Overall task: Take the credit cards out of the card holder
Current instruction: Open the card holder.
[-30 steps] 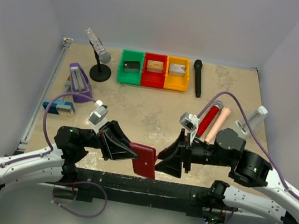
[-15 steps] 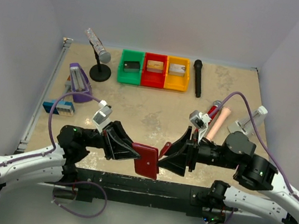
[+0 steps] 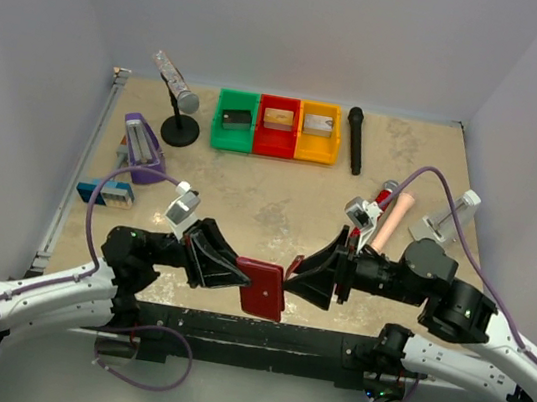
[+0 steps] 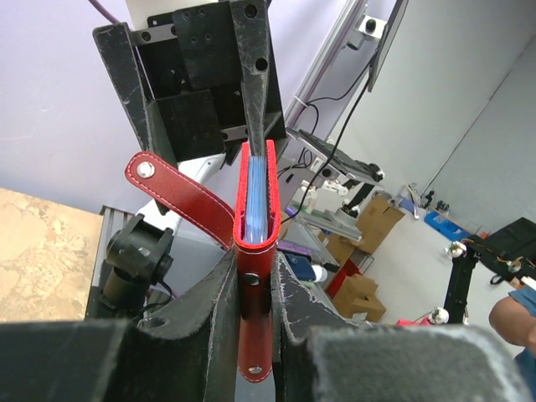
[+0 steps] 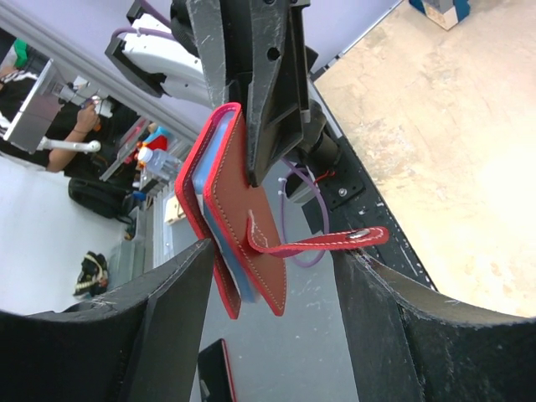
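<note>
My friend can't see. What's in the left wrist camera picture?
A red card holder stands on edge, pinched in the black jaws of the left gripper, with its strap hanging loose to the left and blue pockets showing inside. The right gripper faces it with jaws open, one close to the holder's top edge.

Both arms faced each other, pincers nearly tip to tip before the bases.
The left arm (image 3: 42,294) stretched rightward with its forearm about level, and its pincer (image 3: 243,276) was clamped narrow on the card holder (image 3: 263,289), which it held up on edge. The right arm (image 3: 475,338) stretched leftward, elbow bent. Its pincer (image 3: 288,283) stood with jaws wide apart, one at the holder's open edge, the other off to the side by the strap.
</note>
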Controlling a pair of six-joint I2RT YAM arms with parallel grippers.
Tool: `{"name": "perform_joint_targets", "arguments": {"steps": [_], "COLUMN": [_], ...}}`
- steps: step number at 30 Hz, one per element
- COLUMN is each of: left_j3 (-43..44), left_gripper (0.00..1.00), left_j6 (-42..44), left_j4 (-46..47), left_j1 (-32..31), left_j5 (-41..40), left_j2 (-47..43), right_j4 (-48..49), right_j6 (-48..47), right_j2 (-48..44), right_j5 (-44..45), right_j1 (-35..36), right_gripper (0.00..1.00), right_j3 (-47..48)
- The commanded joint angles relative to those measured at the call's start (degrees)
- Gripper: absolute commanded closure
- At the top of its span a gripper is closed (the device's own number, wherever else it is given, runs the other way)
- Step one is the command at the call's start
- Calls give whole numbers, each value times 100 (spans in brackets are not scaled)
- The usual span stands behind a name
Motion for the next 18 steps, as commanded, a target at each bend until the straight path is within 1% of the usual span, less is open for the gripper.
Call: {"name": "perform_joint_targets", "arguments": {"steps": [1, 18], "left_j3": [-20, 33], "left_gripper": [100, 100], "left_j6": [-1, -27], "left_j4": [265, 264], "left_j1": [26, 26], "left_j5": [-10, -28], "left_j2": [-102, -5], "right_j4": [255, 150], "right_j6": [145, 48], "right_j2": [-117, 146], "right_j5": [238, 18], "right_j1": [-79, -79], "right_gripper": [37, 36], "right_j3": [-29, 120]}}
